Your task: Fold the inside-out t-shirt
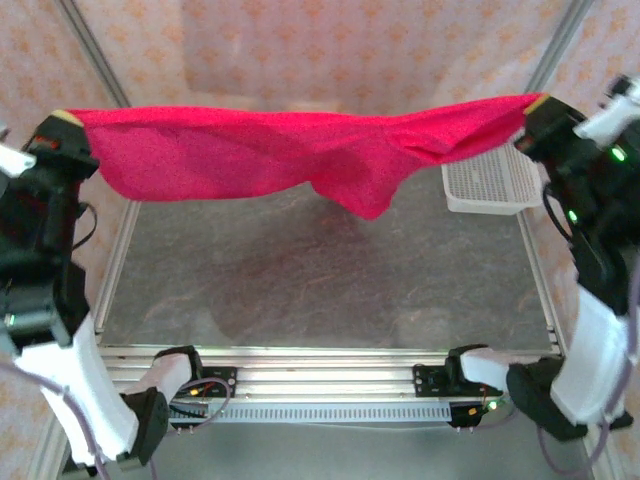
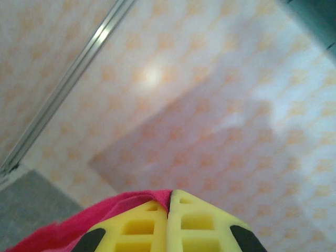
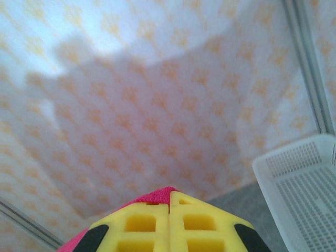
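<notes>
Patterned orange-and-white walls [image 1: 300,50] enclose a grey table [image 1: 320,280]. At the upper left of the top view, the left gripper [image 1: 66,122] is clamped fully closed on one end of the inside-out t-shirt [image 1: 250,150]. The red cloth spans the upper frame, sagging right of centre. At upper right, the right gripper [image 1: 537,106] is clamped closed on the other end, near a white basket [image 1: 490,185].

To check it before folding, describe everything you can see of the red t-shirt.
The t-shirt is bright red, soft-looking cloth, stretched wide in the air above the grey table. The left hand and right hand, both shut, pinch its two ends. Its middle sags, one fold hanging lowest right of centre.
</notes>
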Motion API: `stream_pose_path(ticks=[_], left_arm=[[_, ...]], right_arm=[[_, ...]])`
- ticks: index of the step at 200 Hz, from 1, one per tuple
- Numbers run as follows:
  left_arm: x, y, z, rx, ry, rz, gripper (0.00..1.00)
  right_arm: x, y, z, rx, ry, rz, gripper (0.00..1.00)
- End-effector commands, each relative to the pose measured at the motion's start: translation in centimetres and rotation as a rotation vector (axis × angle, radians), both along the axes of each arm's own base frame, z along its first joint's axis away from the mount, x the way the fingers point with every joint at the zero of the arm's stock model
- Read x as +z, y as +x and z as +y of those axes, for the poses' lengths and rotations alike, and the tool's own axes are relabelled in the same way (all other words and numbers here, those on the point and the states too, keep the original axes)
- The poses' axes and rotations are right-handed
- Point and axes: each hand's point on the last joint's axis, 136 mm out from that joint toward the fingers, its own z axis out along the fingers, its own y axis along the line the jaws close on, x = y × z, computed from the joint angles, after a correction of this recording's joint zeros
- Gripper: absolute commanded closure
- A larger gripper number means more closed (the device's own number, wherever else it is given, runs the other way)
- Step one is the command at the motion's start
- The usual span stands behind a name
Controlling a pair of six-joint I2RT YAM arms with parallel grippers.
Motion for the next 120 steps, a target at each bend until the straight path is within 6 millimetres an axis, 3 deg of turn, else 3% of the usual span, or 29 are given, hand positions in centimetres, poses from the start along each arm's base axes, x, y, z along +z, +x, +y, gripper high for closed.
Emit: stream_pose_path(ticks=[1,23,51,65,79,120], left_arm=[[0.9,-1.1,0.8,0.064,0.036,-0.009,1.00],[1.6,-1.2,0.7,0.060,0.047,-0.025,1.00],[0.1,2.2,0.9,0.017,0.025,0.027,1.00],[-1.5,4.9,1.2,-0.014,0.004,0.062,1.00],[-4.4,8.4,1.9,-0.033,-0.014,0.134,1.00],[-15.1,19.2,2.8,-0.109,-0.037,0.373,1.00]], right_arm=[[2.9,-3.7,-2.2,-0.094,0.009,-0.130,1.00],[3.9,-4.5,-2.6,-0.114,-0.007,-0.153,1.00],[3.2,-1.7,-2.3,-0.120,-0.046,-0.108,1.00],[1.7,2.2,-1.5,-0.114,-0.072,-0.040,1.00],[-0.1,6.1,-0.9,-0.111,-0.098,0.019,1.00],[-7.3,17.3,0.5,-0.127,-0.202,0.222,1.00]])
